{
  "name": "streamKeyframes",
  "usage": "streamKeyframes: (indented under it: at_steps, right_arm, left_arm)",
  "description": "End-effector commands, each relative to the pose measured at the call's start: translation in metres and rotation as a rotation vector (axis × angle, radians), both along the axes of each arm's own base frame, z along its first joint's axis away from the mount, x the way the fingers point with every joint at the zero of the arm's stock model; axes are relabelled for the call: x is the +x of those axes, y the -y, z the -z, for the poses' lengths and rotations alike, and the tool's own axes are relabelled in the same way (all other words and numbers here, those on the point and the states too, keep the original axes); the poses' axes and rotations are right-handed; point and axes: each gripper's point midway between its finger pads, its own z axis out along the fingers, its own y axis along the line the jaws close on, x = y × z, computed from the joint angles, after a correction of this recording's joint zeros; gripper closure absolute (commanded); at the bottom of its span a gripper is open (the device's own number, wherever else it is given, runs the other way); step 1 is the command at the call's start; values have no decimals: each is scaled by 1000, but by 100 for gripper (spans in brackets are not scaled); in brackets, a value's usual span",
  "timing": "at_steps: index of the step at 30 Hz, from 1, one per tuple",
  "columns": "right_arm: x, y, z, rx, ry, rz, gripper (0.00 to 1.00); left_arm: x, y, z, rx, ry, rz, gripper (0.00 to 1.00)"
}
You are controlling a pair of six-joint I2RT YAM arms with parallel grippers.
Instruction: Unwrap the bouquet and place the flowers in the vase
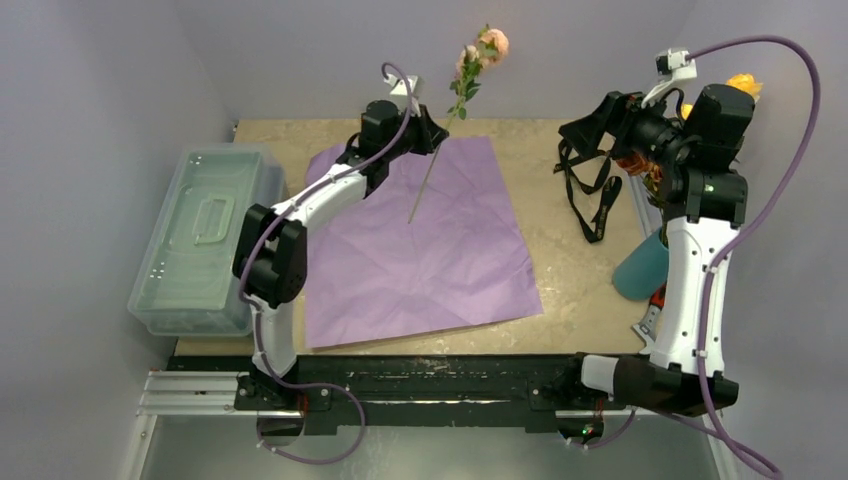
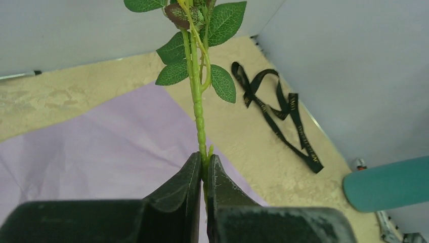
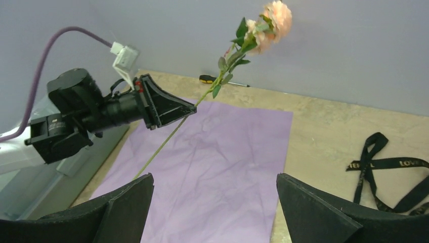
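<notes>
Lilac paper (image 2: 101, 152) lies under my left gripper (image 2: 204, 161), clamped on a rose stem (image 2: 196, 101); I'd carry it upright, rightward, to the vase (image 2: 389, 185).

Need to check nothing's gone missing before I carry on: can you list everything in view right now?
peach rose: one stem, green leaves, held up over the paper
wrapping paper: one sheet, lilac, spread flat mid-table
ribbon: one, black, loose on the table right of the paper
vase: one, teal, table's right edge, partly hidden by the right arm
yellow-orange blooms: count unclear, behind the right arm
box: one, translucent, lidded, left of the paper
screwdriver: one, yellow-black handle, far table edge
table: one, beige
left fingers: black, shut on the rose stem
right fingers: black, open, empty
</notes>
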Motion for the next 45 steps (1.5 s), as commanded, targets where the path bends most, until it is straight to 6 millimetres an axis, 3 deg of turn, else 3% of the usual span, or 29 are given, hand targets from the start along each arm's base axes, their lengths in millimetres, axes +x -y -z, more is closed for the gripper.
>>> streamKeyframes:
  at_steps: [1,8,14,22,26,29,38,39,40,43,45]
  right_arm:
    - [7,-19,-31,91,65,-69,5]
    - [23,-47,-43,204,48,-172,5]
    - [37,-75,-44,264,27,-256,5]
    - [40,-116,-62,312,52,-414,2]
    - [34,-127,-67,332,55,-478,7]
    - [30,-129,-66,339,52,-495,22]
    - [21,-128,-66,328,62,-498,96]
    - [19,-128,-67,321,68,-494,100]
    - [17,-127,-71,313,80,-490,100]
    - [11,-125,-75,290,104,-480,100]
    - [8,-122,-78,268,123,-460,100]
  left_arm:
    - [-31,1,-105,-235,216,83,100]
    - [-77,-3,-157,-343,337,170,100]
    - [-119,8,-190,-351,451,264,100]
    - [-174,31,-205,-315,544,413,100]
    - [-190,39,-206,-297,565,452,100]
    - [-196,42,-206,-292,573,462,100]
    - [-192,45,-195,-245,568,453,100]
    - [-190,45,-192,-238,560,445,100]
    - [-188,46,-190,-231,550,438,93]
    - [-185,46,-184,-213,531,434,52]
    - [-182,47,-181,-205,514,431,31]
